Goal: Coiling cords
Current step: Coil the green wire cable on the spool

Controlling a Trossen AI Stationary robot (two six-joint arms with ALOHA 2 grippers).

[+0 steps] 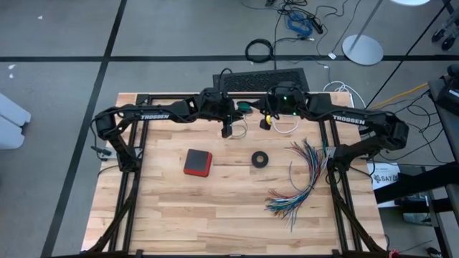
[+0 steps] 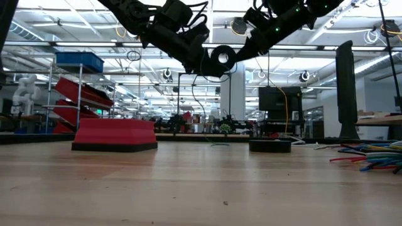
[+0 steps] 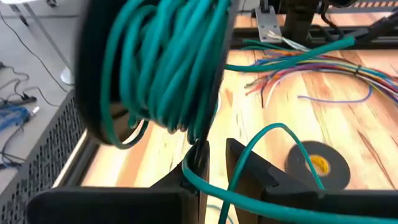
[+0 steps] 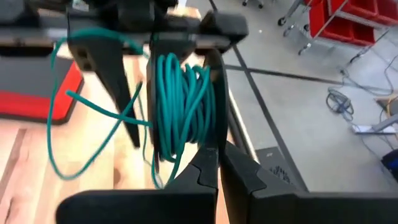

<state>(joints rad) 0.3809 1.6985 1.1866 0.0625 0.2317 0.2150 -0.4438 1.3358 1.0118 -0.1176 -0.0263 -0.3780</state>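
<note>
The teal-green cord is wound into a coil (image 4: 180, 106) that hangs in the air over the table's far edge (image 1: 244, 107). It shows as a dark ring (image 2: 220, 58) in the low view. My right gripper (image 4: 219, 155) is shut at the coil's lower part. My left gripper (image 3: 216, 149) faces it from the table's left with a narrow gap between its fingers. Loose teal strands (image 4: 62, 124) loop from the coil toward the left gripper. The white cord (image 1: 285, 127) lies on the table near the far edge, under the right arm. My right gripper holds the teal coil at its lower part (image 4: 199, 146), coming from the table's right and slanting a little down. The coil hangs upright and clear of the table. The coil itself hides which strands lie between the fingers. My left gripper has a loose teal strand (image 3: 214, 190) running through the gap between its fingers. I cannot tell whether the fingers touch it.
A red box (image 1: 197, 163) and a small black tape ring (image 1: 259, 159) sit mid-table. A fanned bundle of multicoloured wires (image 1: 301, 179) spreads along the right side. A black grille (image 1: 262, 77) lies just beyond the table's far edge.
</note>
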